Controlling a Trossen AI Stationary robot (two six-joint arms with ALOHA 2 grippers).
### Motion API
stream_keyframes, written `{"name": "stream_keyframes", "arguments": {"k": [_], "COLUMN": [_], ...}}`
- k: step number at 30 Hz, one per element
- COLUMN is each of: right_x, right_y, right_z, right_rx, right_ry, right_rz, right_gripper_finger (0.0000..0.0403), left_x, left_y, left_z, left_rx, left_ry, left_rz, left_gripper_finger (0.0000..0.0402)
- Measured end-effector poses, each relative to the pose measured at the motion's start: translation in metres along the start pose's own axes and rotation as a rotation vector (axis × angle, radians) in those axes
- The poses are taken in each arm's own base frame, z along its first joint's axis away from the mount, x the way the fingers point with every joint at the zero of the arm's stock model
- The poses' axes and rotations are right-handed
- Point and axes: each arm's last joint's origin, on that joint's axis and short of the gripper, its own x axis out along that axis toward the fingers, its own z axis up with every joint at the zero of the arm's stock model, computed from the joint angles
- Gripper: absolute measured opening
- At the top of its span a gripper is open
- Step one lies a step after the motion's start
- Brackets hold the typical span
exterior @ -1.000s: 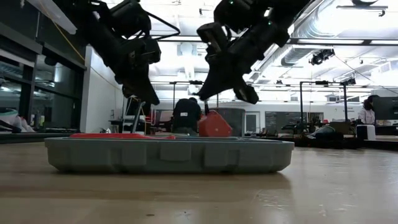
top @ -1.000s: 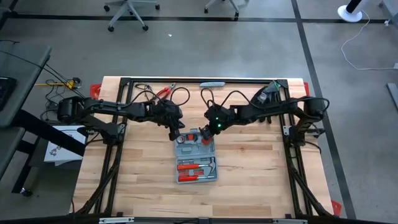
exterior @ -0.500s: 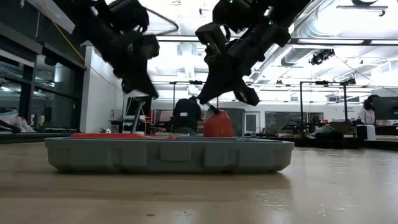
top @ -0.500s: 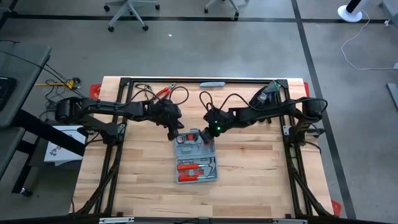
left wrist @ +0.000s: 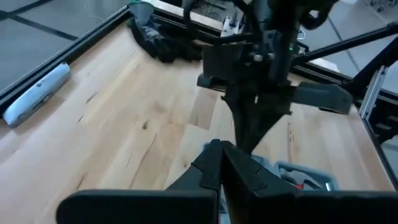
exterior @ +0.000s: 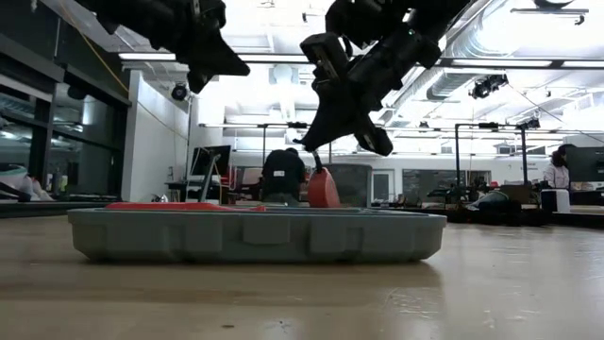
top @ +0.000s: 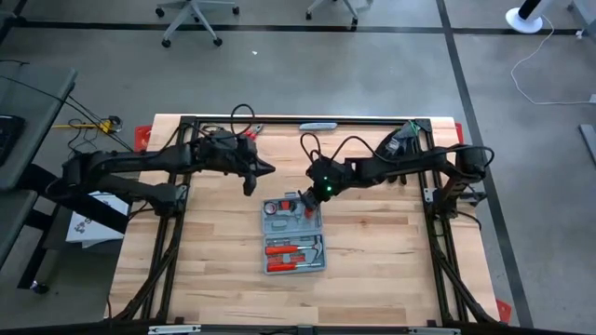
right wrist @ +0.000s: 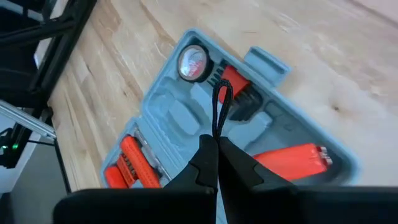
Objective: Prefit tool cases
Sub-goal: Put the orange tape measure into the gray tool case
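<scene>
You see the tool case [top: 293, 234] lying open and flat near the middle of the table [top: 391, 270], with red-handled tools [right wrist: 289, 157] in its slots. Your right gripper [top: 304, 200] hangs over the far half of the case, and its fingers [right wrist: 211, 163] are pressed together on a thin black cord loop [right wrist: 220, 106]. Your left gripper [top: 265, 168] is lifted above the bare wood, apart from the case, closed tight and holding nothing.

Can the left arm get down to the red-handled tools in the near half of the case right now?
Probably yes. The left tool is shut and raised behind the tool case; the right tool works over the far half, leaving the red-handled tools uncovered.
</scene>
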Motion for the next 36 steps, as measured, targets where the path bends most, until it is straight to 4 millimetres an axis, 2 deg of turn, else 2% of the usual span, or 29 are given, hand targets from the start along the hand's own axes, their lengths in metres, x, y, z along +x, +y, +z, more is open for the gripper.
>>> {"name": "stream_keyframes", "arguments": {"k": [5,10,22,36], "right_x": [-0.012,-0.011,0.023,0.043], "right_y": [-0.002,-0.007,-0.009,-0.012], "right_z": [0.004,0.009,0.005,0.000], "right_rx": [-0.024,-0.021,0.006,0.007], "right_ry": [0.016,0.017,0.024,0.038], "right_rz": [0.009,0.017,0.079,0.105], "right_gripper_finger": [0.0000,0.0000,0.0000,0.0000], "left_x": [0.000,0.000,0.000,0.001], "left_y": [0.001,0.001,0.002,0.003], "left_z": [-0.006,-0.008,-0.008,-0.009], "left_rx": [-0.020,-0.028,-0.029,-0.031], "left_ry": [0.052,0.068,0.069,0.075], "left_rz": [0.008,0.018,0.030,0.046], "left_gripper_finger": [0.0000,0.0000,0.0000,0.0000]}}
